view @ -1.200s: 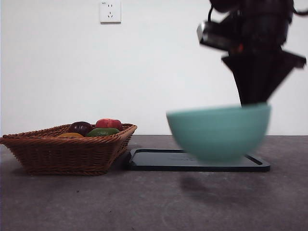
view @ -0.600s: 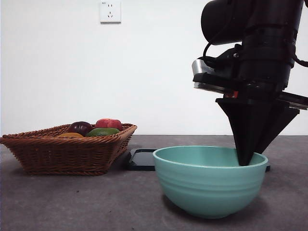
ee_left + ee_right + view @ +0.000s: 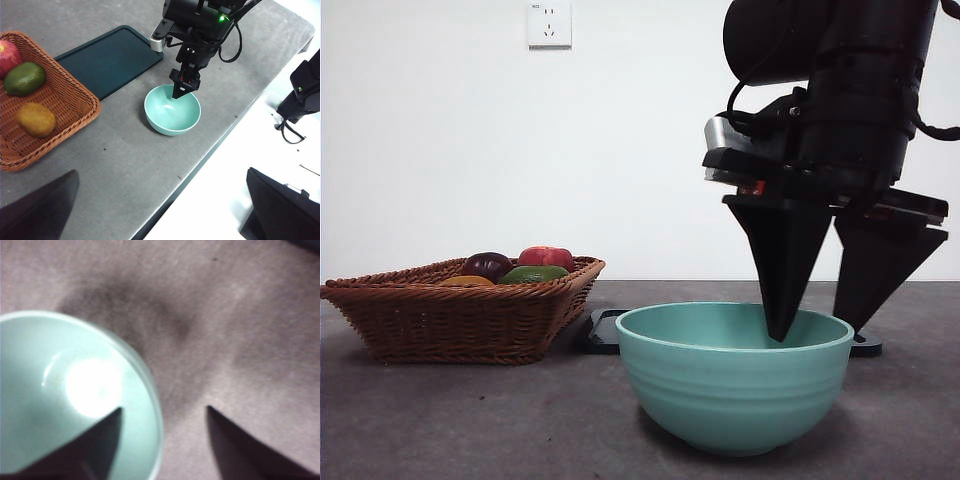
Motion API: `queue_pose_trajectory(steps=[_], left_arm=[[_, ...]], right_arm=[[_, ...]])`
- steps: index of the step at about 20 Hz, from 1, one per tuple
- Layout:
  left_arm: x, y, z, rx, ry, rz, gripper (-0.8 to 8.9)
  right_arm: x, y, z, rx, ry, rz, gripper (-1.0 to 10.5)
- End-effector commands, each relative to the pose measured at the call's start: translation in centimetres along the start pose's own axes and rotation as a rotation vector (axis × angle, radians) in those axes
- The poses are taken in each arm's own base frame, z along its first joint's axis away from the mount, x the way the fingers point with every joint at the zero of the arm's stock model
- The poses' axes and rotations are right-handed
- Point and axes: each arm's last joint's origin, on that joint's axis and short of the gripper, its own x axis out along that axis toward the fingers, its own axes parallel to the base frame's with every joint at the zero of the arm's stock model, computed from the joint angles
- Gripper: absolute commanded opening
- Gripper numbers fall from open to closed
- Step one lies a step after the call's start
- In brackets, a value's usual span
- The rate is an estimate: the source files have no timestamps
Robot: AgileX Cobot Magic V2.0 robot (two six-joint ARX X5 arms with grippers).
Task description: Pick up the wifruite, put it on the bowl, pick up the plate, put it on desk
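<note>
The mint-teal bowl [image 3: 735, 385] stands empty on the grey desk [image 3: 470, 420], in front of the dark tray [image 3: 603, 330]. My right gripper [image 3: 815, 333] is open over the bowl's right rim, one jaw inside and one outside; the right wrist view shows the rim [image 3: 150, 390] between the jaws of that gripper [image 3: 164, 408]. The wifruite [image 3: 35, 119] lies in the wicker basket [image 3: 75, 105], and its top shows in the front view [image 3: 467, 281]. My left gripper [image 3: 161, 171] is open and empty, high above the desk's front edge. The left wrist view shows the bowl [image 3: 172, 112] under the right gripper [image 3: 181, 90].
The basket [image 3: 460, 320] at the left also holds a green fruit [image 3: 24, 78], a red fruit [image 3: 546, 257] and a dark purple fruit [image 3: 486, 265]. The dark teal tray [image 3: 107, 57] lies flat behind the bowl. The desk's front edge [image 3: 210, 155] runs close to the bowl.
The right gripper brought the bowl down from above the tray onto the desk in front of it. Its jaws then opened and let go of the rim.
</note>
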Motion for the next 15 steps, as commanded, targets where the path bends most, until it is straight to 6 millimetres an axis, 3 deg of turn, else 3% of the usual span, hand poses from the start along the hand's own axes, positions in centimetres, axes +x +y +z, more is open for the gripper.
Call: queue_pose_trajectory(steps=[1, 3, 7, 11, 15], left_arm=[[-0.2, -0.1, 0.3, 0.026, -0.018, -0.009, 5.63], [-0.2, -0.1, 0.3, 0.026, -0.019, -0.009, 5.63], [-0.2, -0.1, 0.3, 0.028, -0.024, -0.009, 5.63], [-0.2, -0.1, 0.3, 0.028, -0.025, -0.009, 5.63], [-0.2, -0.1, 0.3, 0.027, -0.024, -0.009, 5.63]], right_arm=[[-1.9, 0.4, -0.1, 0.004, -0.048, 0.003, 4.1], [-4.1, 0.3, -0.8, 0.001, -0.091, -0.004, 4.7], [-10.4, -0.1, -4.2, -0.011, -0.219, 0.031, 5.8], [-16.0, -1.5, -9.8, -0.028, -0.383, 0.090, 5.9], [-19.4, -3.0, -15.4, -0.063, -0.580, 0.170, 5.9]])
